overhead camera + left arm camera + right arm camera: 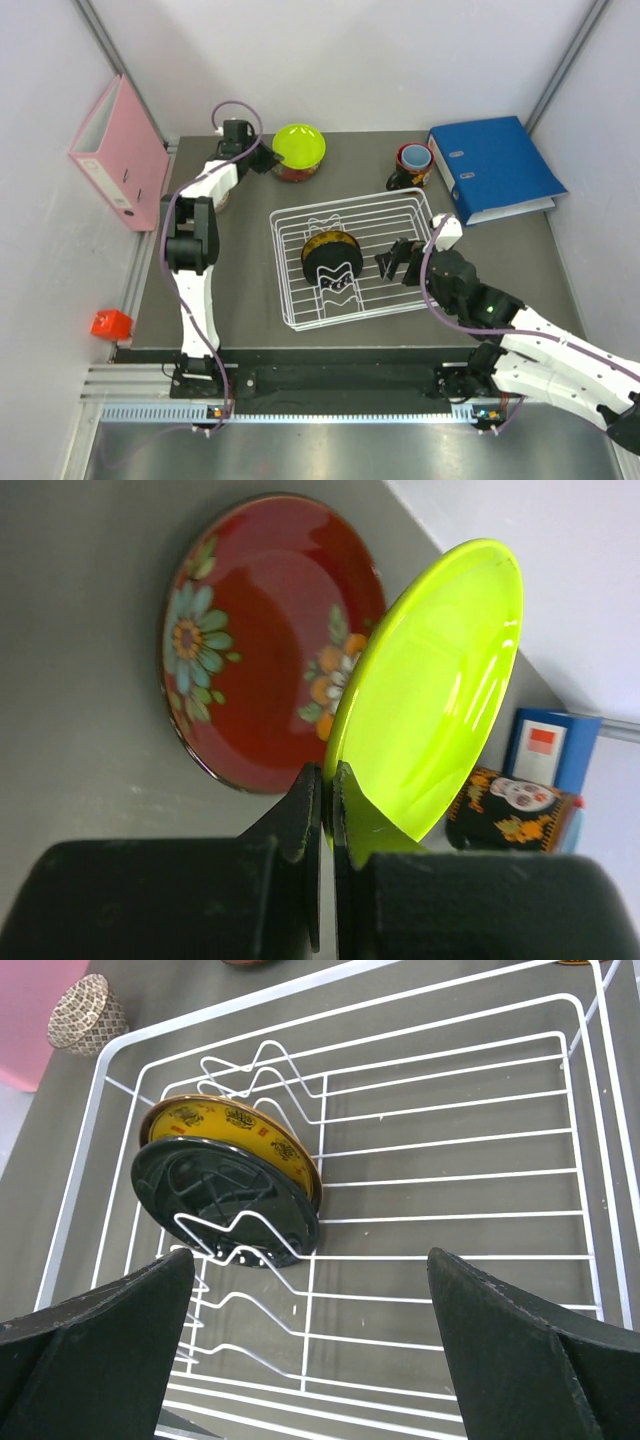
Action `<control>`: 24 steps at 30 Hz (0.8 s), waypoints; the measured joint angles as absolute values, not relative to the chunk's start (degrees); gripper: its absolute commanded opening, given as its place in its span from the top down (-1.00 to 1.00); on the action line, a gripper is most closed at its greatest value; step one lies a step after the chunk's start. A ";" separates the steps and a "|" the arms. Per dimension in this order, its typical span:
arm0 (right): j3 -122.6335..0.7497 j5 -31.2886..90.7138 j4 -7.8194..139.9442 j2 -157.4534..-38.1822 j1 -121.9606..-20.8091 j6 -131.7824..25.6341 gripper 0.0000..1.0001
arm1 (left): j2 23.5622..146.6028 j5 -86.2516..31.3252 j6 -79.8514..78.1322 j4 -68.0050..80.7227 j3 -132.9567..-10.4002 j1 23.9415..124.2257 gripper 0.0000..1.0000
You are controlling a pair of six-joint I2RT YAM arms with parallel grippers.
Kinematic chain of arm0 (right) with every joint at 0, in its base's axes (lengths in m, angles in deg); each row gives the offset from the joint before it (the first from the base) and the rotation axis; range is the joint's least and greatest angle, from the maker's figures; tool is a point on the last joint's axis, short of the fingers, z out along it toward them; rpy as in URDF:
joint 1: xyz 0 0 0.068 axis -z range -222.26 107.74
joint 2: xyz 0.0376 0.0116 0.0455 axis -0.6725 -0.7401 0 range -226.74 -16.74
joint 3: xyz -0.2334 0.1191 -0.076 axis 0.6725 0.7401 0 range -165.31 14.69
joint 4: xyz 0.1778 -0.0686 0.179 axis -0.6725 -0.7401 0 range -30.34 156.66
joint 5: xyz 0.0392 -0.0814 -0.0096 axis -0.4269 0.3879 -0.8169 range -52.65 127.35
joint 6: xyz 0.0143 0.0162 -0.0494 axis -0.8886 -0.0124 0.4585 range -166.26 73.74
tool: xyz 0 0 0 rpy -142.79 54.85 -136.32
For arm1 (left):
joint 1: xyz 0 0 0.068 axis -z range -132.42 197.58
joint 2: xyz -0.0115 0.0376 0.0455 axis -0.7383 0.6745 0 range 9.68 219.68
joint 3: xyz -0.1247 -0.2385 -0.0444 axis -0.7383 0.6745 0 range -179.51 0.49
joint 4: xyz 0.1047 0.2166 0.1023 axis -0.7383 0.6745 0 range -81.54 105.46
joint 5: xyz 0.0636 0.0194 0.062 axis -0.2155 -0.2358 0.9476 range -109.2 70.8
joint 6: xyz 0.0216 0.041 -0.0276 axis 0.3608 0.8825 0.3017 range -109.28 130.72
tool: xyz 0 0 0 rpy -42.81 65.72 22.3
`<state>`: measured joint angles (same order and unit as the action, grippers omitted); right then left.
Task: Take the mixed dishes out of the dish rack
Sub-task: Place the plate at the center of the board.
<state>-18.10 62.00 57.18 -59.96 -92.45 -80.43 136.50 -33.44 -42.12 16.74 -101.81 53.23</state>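
Pinched shut on just its rim, the left jaws could drop the tilted lime-green bowl (440,680) onto the red gold-patterned bowl (260,640) at the overhead view's upper centre, while the right jaws gape empty over the yellow ornate plate (235,1130) and the black plate in the dish rack (281,270).

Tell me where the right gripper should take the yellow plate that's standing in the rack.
I'd take the yellow plate by its upper rim, from above, the open right gripper straddling the thin edge. It stands on edge, tilted, between the dish rack's wavy dividers; the black plate covers its lower part, and only the top rim is free.
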 measured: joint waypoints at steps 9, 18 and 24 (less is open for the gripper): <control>-18.10 61.17 56.77 -60.42 -92.45 -80.65 -0.99 | 146.10 -34.78 -42.45 19.29 -108.32 53.08 1.00; -18.10 60.38 56.72 -60.37 -92.37 -80.83 -0.99 | 148.02 -34.84 -45.09 18.27 -110.53 52.71 1.00; -18.08 60.29 56.70 -60.29 -92.34 -80.87 -0.99 | 148.06 -35.10 -47.98 15.47 -110.53 51.94 1.00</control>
